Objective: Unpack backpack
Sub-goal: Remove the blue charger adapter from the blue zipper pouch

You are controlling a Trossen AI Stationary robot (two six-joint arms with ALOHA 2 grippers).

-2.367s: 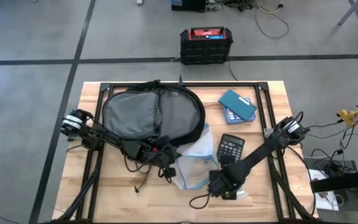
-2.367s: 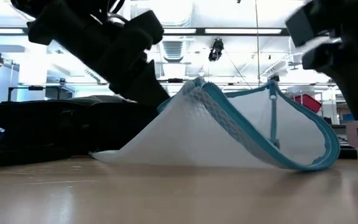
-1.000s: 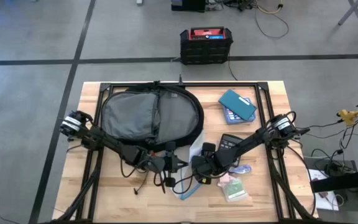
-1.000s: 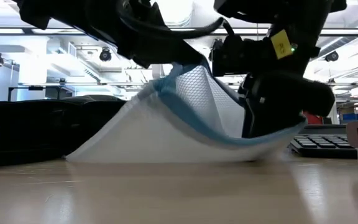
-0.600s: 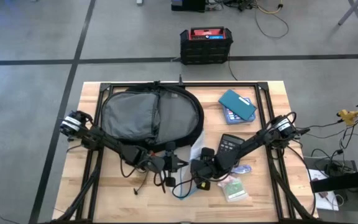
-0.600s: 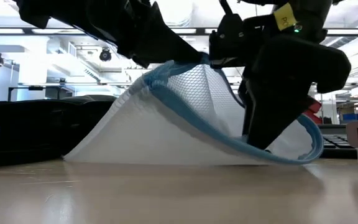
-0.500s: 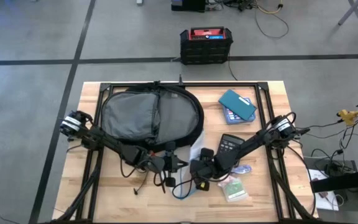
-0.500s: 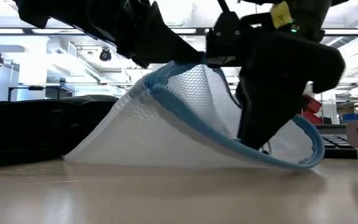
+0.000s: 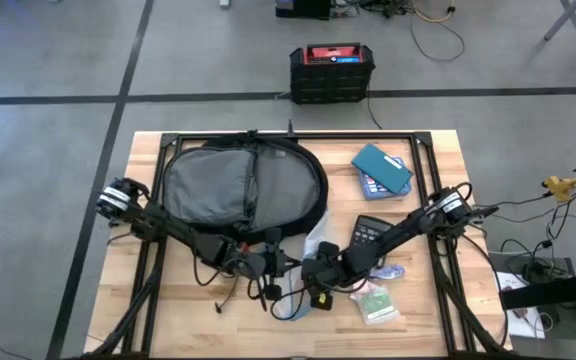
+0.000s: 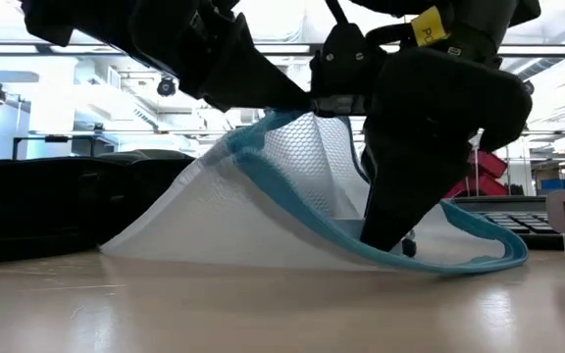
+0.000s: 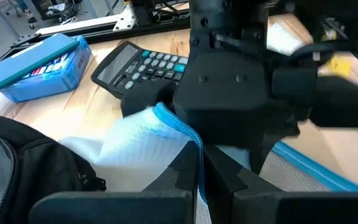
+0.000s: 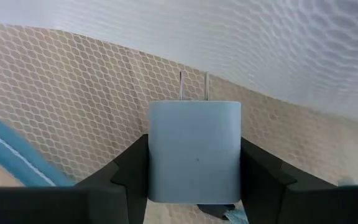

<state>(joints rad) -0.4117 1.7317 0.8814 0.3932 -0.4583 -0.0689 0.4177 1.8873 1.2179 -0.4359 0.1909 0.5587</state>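
The black backpack [image 9: 243, 185] lies flat on the table's far left half, its grey lining up. In front of it lies a white mesh pouch [image 10: 214, 226] with blue trim. My left gripper [image 9: 276, 266] is shut on the pouch's rim and holds it raised. My right gripper [image 12: 194, 186] reaches inside the pouch and is shut on a pale blue charger plug [image 12: 194, 149]. In the left wrist view my right gripper [image 11: 241, 93] stands right in front of the left fingers. My left gripper pinches the pouch's blue-trimmed upper rim [image 11: 185, 130] between its two fingers, coming from the table's left. The rim is lifted, while the pouch's lower side [image 10: 165, 250] rests on the table. My right gripper pinches the charger plug's body [image 12: 194, 177] between its two fingers. It slants down from the table's right into the pouch mouth. The two prongs [image 12: 193, 84] point away from the fingers, and mesh surrounds the plug.
A black calculator [image 9: 371, 232] lies right of the pouch, a blue box [image 9: 381, 170] behind it. Small packets [image 9: 376, 302] lie near the front right. A black crate with a red top [image 9: 331, 72] stands on the floor beyond the table.
My right gripper has moved toward the table's left, deeper into the pouch. The pouch's lower blue rim has dropped and now lies slack on the table to the right. Its upper rim has stayed raised in my left gripper.
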